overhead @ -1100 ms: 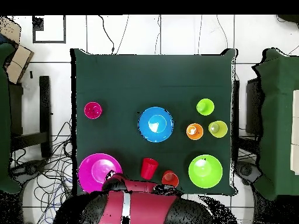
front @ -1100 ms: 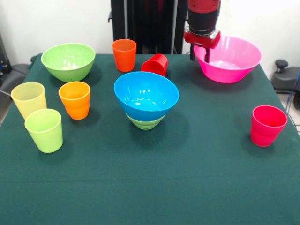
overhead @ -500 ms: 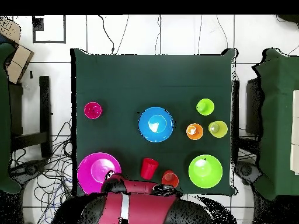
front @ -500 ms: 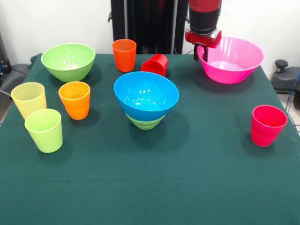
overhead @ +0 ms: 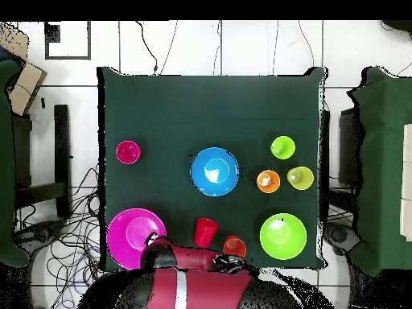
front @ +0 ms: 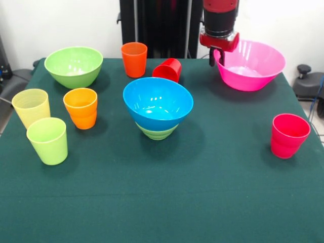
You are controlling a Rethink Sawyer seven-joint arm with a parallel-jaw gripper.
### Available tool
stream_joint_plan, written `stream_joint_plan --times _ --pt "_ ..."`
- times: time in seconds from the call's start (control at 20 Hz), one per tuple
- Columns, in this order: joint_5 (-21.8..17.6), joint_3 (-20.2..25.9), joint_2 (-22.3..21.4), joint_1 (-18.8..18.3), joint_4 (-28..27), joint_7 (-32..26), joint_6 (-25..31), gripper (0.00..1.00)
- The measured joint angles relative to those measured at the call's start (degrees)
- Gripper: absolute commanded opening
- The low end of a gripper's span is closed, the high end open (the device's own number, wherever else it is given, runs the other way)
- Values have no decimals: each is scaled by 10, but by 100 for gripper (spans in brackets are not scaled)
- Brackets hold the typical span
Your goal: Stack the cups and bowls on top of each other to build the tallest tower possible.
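My gripper (front: 216, 56) sits at the left rim of the large pink bowl (front: 251, 66) at the far right and is partly open at that rim. The blue bowl (front: 158, 103) rests in the small light green bowl (front: 157, 133) at the table's middle. The large light green bowl (front: 74, 66) stands far left. The pale yellow cup (front: 31, 105), lime green cup (front: 48, 140) and an orange cup (front: 81, 107) stand at the left. A second orange cup (front: 134, 58) stands at the back beside the red cup (front: 168, 69), which lies on its side. The pinkish-red cup (front: 289, 134) stands at the right.
The green cloth table (front: 167, 202) ends close behind the pink bowl. The black pedestal (front: 157, 25) rises at the far edge. In the overhead view my arm (overhead: 189, 278) covers the bottom edge beside the pink bowl (overhead: 129, 233).
My gripper has moved very slightly at the pink bowl's rim. The cups and bowls have not moved.
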Motion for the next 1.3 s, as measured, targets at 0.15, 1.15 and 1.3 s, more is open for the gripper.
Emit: stream_joint_plan --times 0.15,1.15,1.3 --pt "0 8 -10 -16 0 0 0 0" --pt "0 60 -82 -72 0 0 5 0" --pt "0 69 -93 -84 0 0 14 0"
